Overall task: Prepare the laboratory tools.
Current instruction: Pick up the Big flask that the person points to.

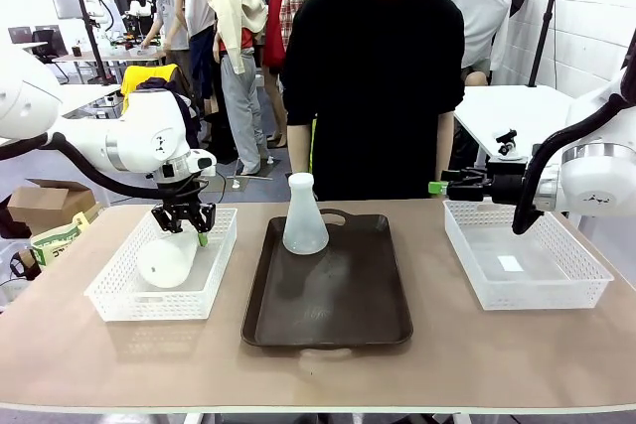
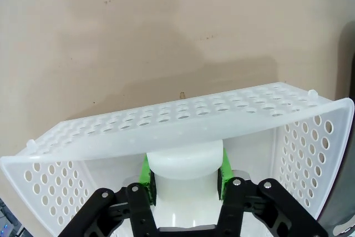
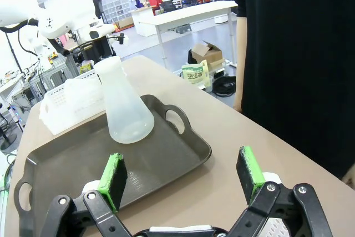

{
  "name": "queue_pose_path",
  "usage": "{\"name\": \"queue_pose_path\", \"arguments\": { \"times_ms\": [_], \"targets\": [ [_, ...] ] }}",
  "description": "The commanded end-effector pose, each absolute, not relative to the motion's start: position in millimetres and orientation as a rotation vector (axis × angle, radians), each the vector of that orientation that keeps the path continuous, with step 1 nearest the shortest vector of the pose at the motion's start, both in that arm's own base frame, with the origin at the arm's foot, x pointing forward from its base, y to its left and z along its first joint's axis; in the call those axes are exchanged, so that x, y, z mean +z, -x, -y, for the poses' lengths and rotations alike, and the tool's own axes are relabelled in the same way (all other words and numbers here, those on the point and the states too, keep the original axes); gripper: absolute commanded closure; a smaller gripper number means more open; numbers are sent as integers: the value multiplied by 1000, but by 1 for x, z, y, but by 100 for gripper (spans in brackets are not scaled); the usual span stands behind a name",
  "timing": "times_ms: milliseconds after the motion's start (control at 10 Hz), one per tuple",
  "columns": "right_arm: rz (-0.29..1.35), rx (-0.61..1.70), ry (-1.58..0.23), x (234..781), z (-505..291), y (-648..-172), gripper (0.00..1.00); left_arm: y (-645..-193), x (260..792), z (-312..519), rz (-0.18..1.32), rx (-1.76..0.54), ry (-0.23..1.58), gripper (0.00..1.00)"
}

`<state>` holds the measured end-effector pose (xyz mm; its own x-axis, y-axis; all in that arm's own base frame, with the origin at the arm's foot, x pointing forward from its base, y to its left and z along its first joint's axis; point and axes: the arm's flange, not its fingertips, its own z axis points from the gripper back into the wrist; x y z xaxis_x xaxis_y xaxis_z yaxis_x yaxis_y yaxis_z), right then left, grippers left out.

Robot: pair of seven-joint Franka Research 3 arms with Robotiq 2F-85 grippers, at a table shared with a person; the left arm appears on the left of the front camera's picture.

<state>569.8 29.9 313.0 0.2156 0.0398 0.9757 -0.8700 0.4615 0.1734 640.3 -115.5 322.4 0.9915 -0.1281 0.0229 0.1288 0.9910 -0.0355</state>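
One flask [image 1: 304, 215] stands upright on the dark tray [image 1: 328, 295], near the tray's far edge and left of its handle cut-out; the tray lies in the middle of the table [image 1: 318, 364], its long side running from the near edge toward the person [image 1: 378, 76] standing at the far edge. The second flask [image 1: 167, 257] lies tilted in the left basket [image 1: 119, 300], its wide base toward the basket's near side and its neck rising toward the far side. The left gripper [image 1: 185, 220] reaches down into that basket and is closed on the flask's neck; in the left wrist view the green pads [image 2: 145, 177] press against both sides of the white neck [image 2: 186, 178], with the basket's perforated wall [image 2: 183, 120] just beyond it and bare tabletop past that. The right gripper [image 1: 437, 187] hangs above the far left corner of the right basket [image 1: 586, 285], pointing toward the table's middle, its jaws spread wide with nothing between them; in the right wrist view its pads [image 3: 113, 178] stand well apart over the tray's near corner [image 3: 194, 156], with the upright flask [image 3: 123, 104] farther along the tray and the left basket [image 3: 66, 109] behind it.
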Motion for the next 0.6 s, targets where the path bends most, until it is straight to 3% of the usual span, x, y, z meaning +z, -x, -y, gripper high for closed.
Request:
{"name": "queue_pose_path", "arguments": {
  "times_ms": [0, 100, 500],
  "targets": [
    [1177, 775, -885, 313, -31, -569, 0, -627, 323, 115, -57, -157, 32, 100],
    [1177, 775, -885, 313, -31, -569, 0, -640, 322, 116, 21, -129, 37, 100],
    [1177, 775, -885, 313, -31, -569, 0, -640, 322, 116, 21, -129, 37, 100]
  ]
}}
